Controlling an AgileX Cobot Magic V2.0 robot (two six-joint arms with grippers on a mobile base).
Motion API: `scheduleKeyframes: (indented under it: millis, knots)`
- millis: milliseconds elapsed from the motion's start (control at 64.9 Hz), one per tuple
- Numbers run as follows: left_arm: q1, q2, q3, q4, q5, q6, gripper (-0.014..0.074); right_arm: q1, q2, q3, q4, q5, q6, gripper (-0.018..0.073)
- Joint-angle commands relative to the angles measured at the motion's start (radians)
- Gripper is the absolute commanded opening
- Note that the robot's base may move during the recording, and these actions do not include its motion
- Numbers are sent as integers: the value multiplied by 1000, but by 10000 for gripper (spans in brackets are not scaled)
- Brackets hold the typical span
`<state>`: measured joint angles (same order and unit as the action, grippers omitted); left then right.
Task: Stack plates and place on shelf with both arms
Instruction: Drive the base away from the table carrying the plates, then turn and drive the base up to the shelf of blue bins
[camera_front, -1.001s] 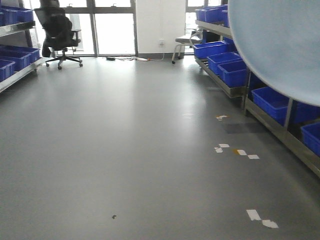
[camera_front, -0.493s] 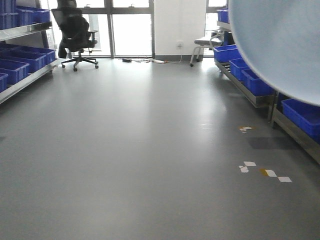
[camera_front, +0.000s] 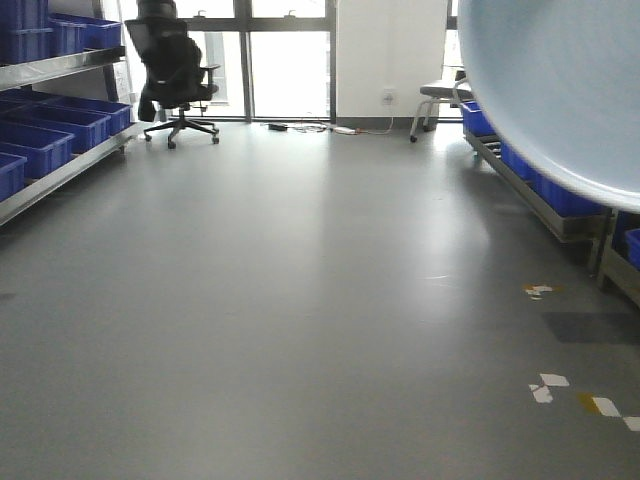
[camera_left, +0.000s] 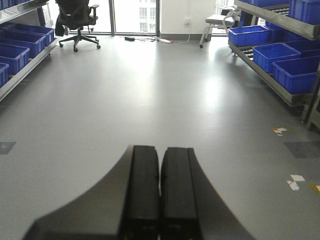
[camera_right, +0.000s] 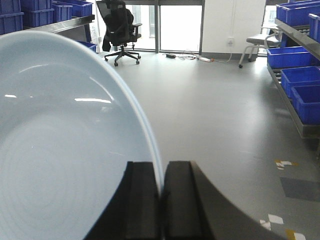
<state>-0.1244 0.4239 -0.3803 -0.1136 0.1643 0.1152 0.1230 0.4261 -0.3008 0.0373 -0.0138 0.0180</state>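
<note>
A large pale bluish-white plate (camera_front: 560, 90) fills the top right of the front view, held up in the air. In the right wrist view the same plate (camera_right: 60, 150) covers the left half, standing on edge, and my right gripper (camera_right: 161, 166) is shut on its rim. My left gripper (camera_left: 160, 150) is shut with nothing between its fingers and hangs over bare grey floor. A steel shelf (camera_front: 545, 208) with blue crates runs along the right wall, and another shelf (camera_front: 55, 175) runs along the left. Neither gripper is near a shelf.
A black office chair (camera_front: 178, 75) stands at the far windows, left of centre. A grey stool (camera_front: 440, 100) sits by the back wall near the right shelf. White and yellow tape marks (camera_front: 570, 392) lie on the floor at the right. Blue crates (camera_left: 295, 72) fill the racks.
The whole room has slid to the right in the front view: the chair and floor marks shifted right and the left shelf came further into sight. The plate stays at the same spot in the frame.
</note>
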Motion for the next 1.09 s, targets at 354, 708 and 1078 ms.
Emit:
scheduleKeyframes:
  millis: [354, 708, 1078]
  knots:
    - [1, 5, -30, -3, -80, 2, 82, -2, 3, -30, -4, -106, 3, 56]
    - [1, 5, -30, -3, -80, 2, 82, -2, 3, -30, -4, -106, 3, 56]
    - [1, 5, -30, -3, -80, 2, 82, -2, 3, -30, -4, -106, 3, 56]
